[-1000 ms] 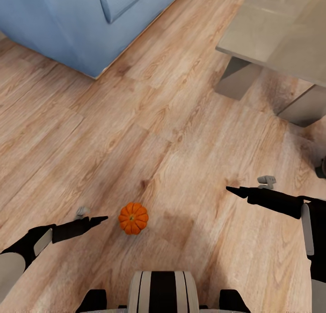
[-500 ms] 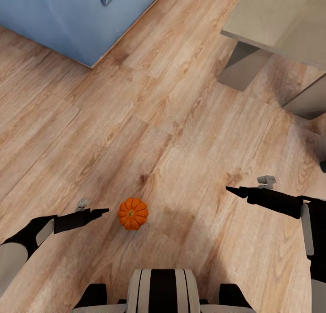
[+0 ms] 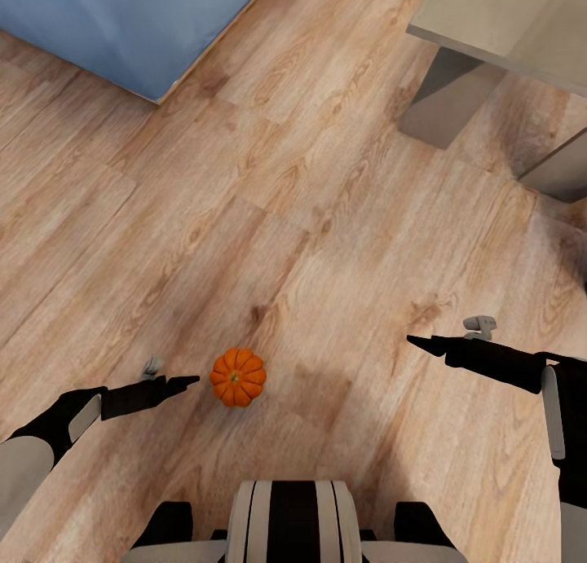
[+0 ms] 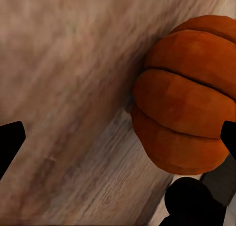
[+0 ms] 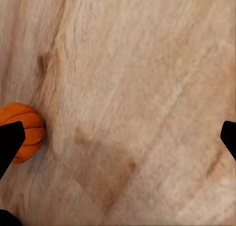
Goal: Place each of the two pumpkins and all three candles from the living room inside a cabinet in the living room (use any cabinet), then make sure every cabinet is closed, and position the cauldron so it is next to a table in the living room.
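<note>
My left gripper's fingers, spread and empty, flank a label-free, ribbed orange pumpkin just beside them; my right gripper likewise spread.

Blue sofa, grey table, wood floor

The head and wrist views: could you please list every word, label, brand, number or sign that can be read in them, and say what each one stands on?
None: no text can be read in any view.
The pumpkin shows plain orange ribs, no label.
The wooden floor, the blue sofa and the grey table bear no marks.
The left gripper and right gripper are plain black, with no brand or number.
</note>
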You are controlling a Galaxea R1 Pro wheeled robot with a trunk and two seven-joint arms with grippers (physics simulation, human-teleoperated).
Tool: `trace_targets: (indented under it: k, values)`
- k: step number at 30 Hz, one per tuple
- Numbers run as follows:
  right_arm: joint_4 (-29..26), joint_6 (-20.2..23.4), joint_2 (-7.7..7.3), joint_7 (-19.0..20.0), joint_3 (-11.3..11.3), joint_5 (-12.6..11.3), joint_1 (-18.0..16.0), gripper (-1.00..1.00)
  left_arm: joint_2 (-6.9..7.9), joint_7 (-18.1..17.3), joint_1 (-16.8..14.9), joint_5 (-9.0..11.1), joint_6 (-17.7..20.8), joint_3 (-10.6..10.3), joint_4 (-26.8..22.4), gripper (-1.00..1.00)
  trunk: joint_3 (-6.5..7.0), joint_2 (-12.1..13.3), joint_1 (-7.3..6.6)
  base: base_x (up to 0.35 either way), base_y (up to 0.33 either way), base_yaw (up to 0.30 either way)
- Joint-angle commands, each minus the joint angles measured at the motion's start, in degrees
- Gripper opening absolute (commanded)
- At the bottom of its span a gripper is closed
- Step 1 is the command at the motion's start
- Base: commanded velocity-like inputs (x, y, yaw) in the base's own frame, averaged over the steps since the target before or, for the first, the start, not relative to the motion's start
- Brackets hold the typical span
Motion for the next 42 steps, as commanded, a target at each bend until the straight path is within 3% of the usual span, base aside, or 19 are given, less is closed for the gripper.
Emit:
trace_targets:
  k: [1,15,19,25,37,42]
  values:
    - [-0.03,0.38,0.01,0.39,-0.06,0.27,-0.04,1.00,0.05,-0.05,-0.02,0.50,0.51,-0.33,-0.01,1.00,-0.03,-0.01,-0.01,0.000,0.000,0.000]
    - [-0.03,0.38,0.01,0.39,-0.06,0.27,-0.04,1.00,-1.06,-0.61,0.39,0.66,-0.40,-0.45,-0.10,1.00,-0.03,-0.01,-0.01,0.000,0.000,0.000]
    - [-0.03,0.10,0.01,0.39,-0.06,0.27,-0.04,1.00,-1.08,-4.62,0.44,0.48,-0.51,-0.65,-0.10,1.00,-0.03,-0.01,-0.01,0.000,0.000,0.000]
    - [-0.03,-1.58,0.01,0.32,0.15,0.27,-0.04,1.00,-1.02,-6.49,0.44,0.05,-0.54,-1.05,-0.10,1.00,-0.03,-0.01,-0.01,0.000,0.000,0.000]
    - [-0.03,-1.96,0.01,0.30,0.23,0.27,-0.04,1.00,-0.67,-7.44,0.40,-0.22,-0.85,-1.79,0.03,1.00,-0.03,-0.01,-0.01,0.000,0.000,0.000]
    - [-0.04,-1.99,0.01,0.31,0.21,0.27,-0.04,1.00,-0.58,-7.30,0.43,-0.26,-2.93,-2.07,0.26,1.00,-0.03,-0.01,-0.01,0.000,0.000,0.000]
